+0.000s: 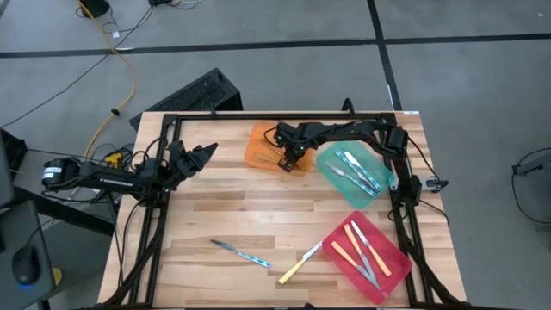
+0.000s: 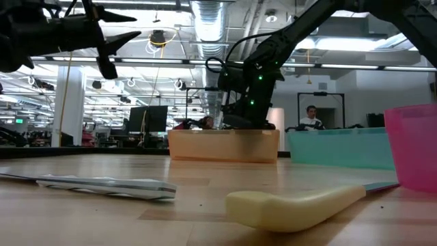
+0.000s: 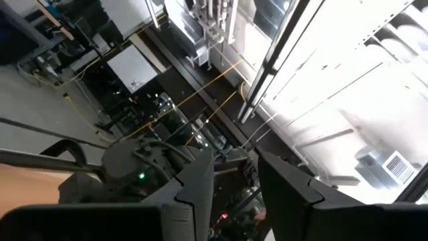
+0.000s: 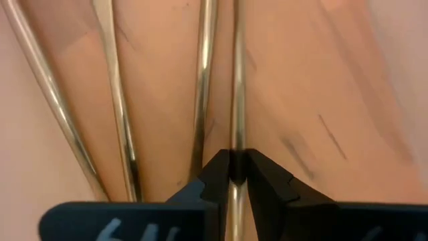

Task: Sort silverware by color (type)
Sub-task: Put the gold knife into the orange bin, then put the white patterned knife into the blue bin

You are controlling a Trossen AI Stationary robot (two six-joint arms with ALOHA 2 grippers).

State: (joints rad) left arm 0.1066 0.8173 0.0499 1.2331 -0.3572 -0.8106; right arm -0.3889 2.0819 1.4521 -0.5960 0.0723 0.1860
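Several gold utensils (image 4: 120,114) lie side by side in the orange tray (image 1: 258,142) at the table's far middle. My right gripper (image 1: 287,162) reaches down into that tray, shut on one gold utensil (image 4: 235,80). Blue-handled pieces (image 1: 357,170) lie in the teal tray (image 1: 331,159). Orange-handled pieces (image 1: 362,245) lie in the red tray (image 1: 392,267). A blue-handled knife (image 1: 243,252) and a yellow-handled utensil (image 1: 297,265) lie flat on the bare table near its front. My left gripper (image 1: 207,153) hangs open and empty above the table's left side. My right gripper pinches the slim shaft (image 4: 235,144) of one gold utensil between its two fingertips (image 4: 221,171). The fingers come steeply from above and lie across the shaft. The utensil lies along the orange tray's floor beside the other gold pieces.
The three trays stand along the table's far middle and right side. A black frame (image 1: 275,116) runs around the table's edges. Bare wood lies between the left arm and the loose utensils. In the low view a person (image 2: 312,117) sits in the room beyond.
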